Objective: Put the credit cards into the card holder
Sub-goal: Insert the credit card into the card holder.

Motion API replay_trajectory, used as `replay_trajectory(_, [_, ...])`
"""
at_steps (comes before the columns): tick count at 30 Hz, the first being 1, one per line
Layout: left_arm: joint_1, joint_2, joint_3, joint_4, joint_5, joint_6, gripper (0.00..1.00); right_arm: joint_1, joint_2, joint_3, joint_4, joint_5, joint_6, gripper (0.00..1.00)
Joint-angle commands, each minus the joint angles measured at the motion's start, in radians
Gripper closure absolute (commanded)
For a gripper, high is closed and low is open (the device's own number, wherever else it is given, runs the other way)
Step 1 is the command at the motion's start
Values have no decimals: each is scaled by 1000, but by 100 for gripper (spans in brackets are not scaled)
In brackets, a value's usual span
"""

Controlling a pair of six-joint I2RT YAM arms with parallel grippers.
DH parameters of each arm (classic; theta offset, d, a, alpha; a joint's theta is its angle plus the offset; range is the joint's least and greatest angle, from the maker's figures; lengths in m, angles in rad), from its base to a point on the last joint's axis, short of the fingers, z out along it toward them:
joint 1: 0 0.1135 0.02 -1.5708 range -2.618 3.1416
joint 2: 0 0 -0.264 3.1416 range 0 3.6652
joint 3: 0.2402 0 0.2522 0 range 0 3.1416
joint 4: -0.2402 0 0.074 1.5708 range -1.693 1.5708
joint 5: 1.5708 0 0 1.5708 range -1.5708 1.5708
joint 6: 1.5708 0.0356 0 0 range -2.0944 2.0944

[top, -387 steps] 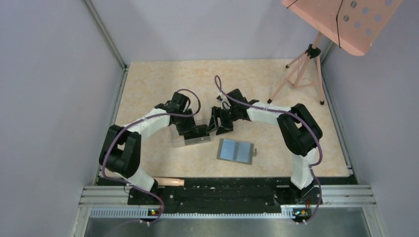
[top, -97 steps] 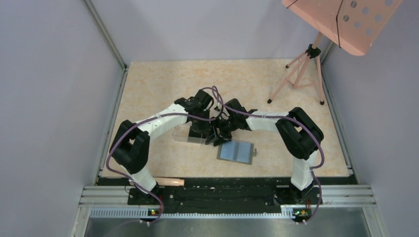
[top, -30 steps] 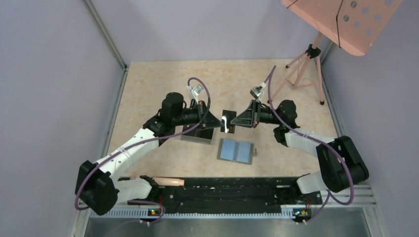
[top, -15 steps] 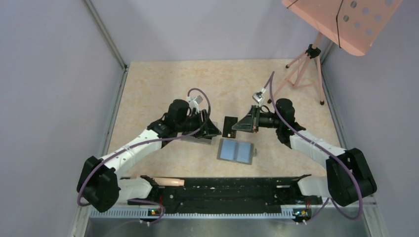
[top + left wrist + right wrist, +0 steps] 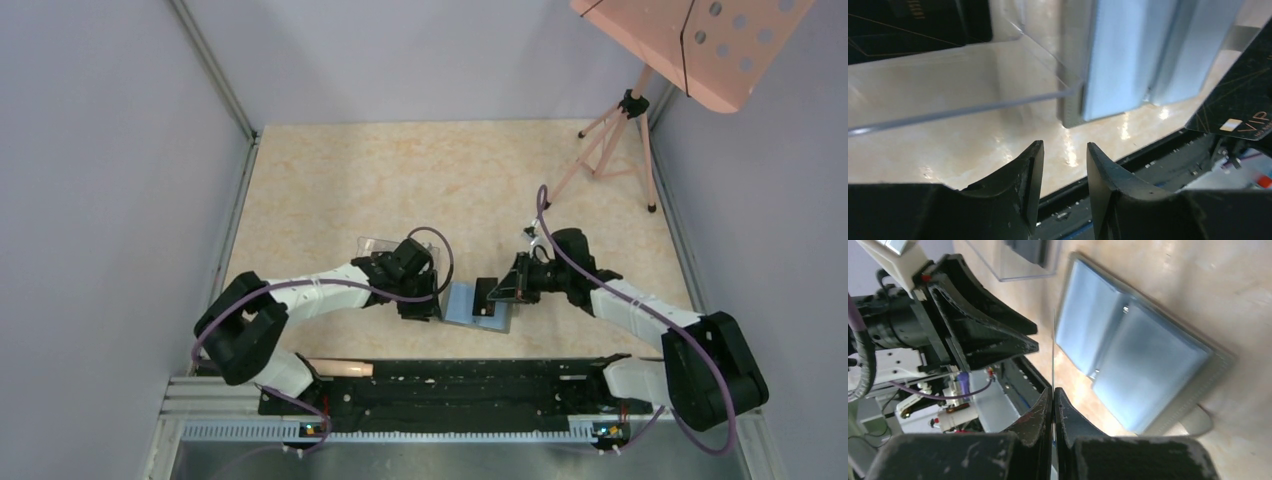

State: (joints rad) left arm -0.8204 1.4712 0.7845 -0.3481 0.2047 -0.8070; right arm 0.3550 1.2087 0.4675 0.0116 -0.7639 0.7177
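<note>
From above, your right gripper [image 5: 497, 292] pinches a black credit card [image 5: 486, 292] at a tilt over the card holder [image 5: 468, 312]. The holder lies open on the table [image 5: 330, 170], blue-gray inside up. Your left gripper [image 5: 425, 303] sits at the holder's left edge, and the clear box [image 5: 372, 245] lies beyond it, farther left of the holder. In the left wrist view, the fingers [image 5: 1020, 175] stand a little apart with nothing between them, low over the table and just short of the holder's [image 5: 1128, 55] near corner. The box wall [image 5: 973, 75] reaches close beside that corner. In the right wrist view, the pads [image 5: 1040, 412] are pressed together on the card [image 5: 1053, 347], seen edge-on above one panel of the holder [image 5: 1143, 365], with the left gripper [image 5: 983, 330] close beside it. Watch three things. If the card's edge meets a flat panel instead of a slot mouth, it may bend or slip in the pinch. Nothing pins the holder, so a push could slide it. The left fingers sit near the card's path and could clash.
</note>
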Motion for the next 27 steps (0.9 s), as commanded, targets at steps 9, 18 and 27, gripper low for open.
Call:
replay_trajectory(9, [-9,120,8,110,-20,1,72,-41,80,-18,22,146,-81,100])
replay_trajectory(18, [-31,148,11,117,-2,-16,92,-42,158,-5,101,128,-66,100])
replay_trajectory(27, [-37,169,17,109,3,-20,100,-59,120,-1,88,117,-53,100])
